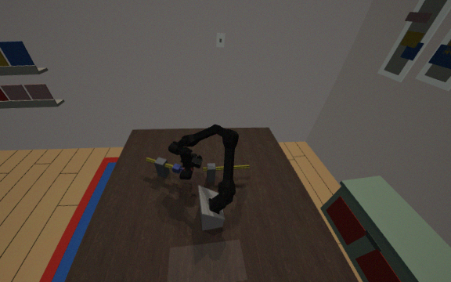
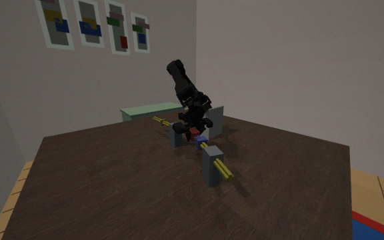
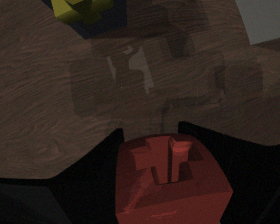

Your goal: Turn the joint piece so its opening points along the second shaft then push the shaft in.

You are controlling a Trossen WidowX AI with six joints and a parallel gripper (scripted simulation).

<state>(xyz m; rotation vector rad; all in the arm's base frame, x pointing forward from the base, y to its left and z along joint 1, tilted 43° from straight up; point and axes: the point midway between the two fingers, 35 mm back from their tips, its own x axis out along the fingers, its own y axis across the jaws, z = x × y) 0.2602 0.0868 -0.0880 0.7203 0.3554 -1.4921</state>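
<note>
From the top, the black gripper point(image 1: 186, 173) point(image 2: 192, 135) point(image 3: 151, 131) is by the blue piece point(image 1: 177, 168) point(image 2: 201, 142). From the side, the red joint piece point(image 2: 195, 134) point(image 3: 171, 180) sits beside the blue one. Up close, the fingers hold the red piece. No writing can be read.

Black arm point(image 1: 229, 157) point(image 2: 182, 80) arched high, wrist bent downward, gripper point(image 1: 186, 171) point(image 2: 192, 134) point(image 3: 151, 131) low — fingers partly closed, gripping

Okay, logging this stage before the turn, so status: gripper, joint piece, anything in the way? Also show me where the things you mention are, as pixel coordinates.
Gripper point(image 1: 186, 171) point(image 2: 193, 137) point(image 3: 151, 131) shut on red joint piece point(image 2: 195, 134) point(image 3: 171, 197). Second shaft point(image 1: 235, 168) point(image 2: 160, 121) point(image 3: 86, 11) outside its opening. No obstruction seen between them.
</note>
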